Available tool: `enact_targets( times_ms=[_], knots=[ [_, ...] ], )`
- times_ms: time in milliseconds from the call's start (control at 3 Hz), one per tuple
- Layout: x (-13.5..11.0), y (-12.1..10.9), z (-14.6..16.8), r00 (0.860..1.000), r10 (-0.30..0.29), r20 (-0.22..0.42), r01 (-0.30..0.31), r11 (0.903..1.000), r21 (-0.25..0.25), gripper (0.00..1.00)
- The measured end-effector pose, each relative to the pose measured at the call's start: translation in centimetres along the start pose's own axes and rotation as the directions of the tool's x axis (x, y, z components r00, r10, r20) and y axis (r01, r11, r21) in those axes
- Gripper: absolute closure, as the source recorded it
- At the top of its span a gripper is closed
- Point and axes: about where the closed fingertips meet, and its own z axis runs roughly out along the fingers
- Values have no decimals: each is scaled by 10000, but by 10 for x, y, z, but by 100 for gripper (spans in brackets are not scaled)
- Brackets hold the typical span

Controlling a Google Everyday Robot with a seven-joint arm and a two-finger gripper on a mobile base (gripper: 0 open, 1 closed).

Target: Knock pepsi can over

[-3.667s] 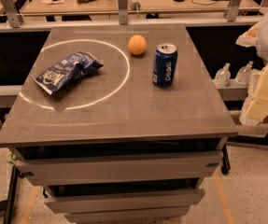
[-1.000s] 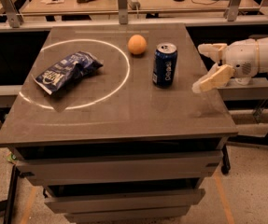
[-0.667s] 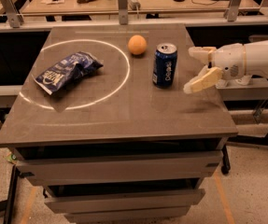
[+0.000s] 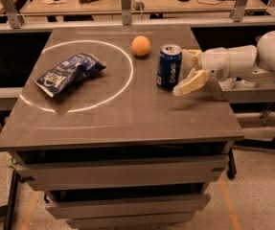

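The pepsi can stands upright on the grey table, right of the middle, dark blue with a silver top. My gripper reaches in from the right at the end of a white arm. Its fingers are spread open, one finger in front of the can's right side and the other behind, at or almost at the can. It holds nothing.
An orange sits just behind and left of the can. A crinkled blue chip bag lies inside a white circle drawn on the table's left half. Cluttered desks stand behind; drawers below the tabletop.
The arm has come in from the right and moved left across the table's edge. The gripper now sits right beside the can. The can still stands where it was.
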Motion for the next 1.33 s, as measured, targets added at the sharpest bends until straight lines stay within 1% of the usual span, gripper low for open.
enact_targets(
  times_ms=[333,667,1000,1333],
  knots=[
    [-3,-5,12,9986,-71,525,85,9996,-264,16],
    [-6,-7,19,9966,-89,813,123,9991,-408,39],
    [-9,-9,21,9971,-97,751,132,9988,-474,63],
    [-30,-6,18,9968,-648,-475,617,9959,-656,86]
  ],
)
